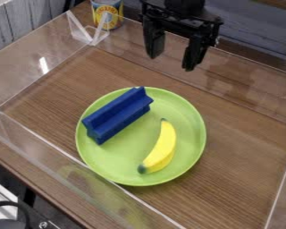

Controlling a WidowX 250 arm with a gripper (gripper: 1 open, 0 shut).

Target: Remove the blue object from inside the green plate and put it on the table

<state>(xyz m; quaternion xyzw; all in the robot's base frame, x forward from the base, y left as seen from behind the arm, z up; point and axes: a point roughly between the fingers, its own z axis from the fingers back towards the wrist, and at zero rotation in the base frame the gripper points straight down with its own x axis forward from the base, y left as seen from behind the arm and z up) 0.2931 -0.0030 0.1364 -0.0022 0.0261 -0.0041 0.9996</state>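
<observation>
One smooth blue block (115, 114), oblong and ridged, lies in a round green plate (100, 159); the gripper (174, 64) hangs spread.

Beneath and in front of the black fingers (195, 56), the plate (136, 173) is plain lime green. On it, the block (118, 114) is solid dark blue, and the banana (164, 148) is yellow with a dark greenish tip. The tabletop (235, 134) is brown with wood grain.
</observation>
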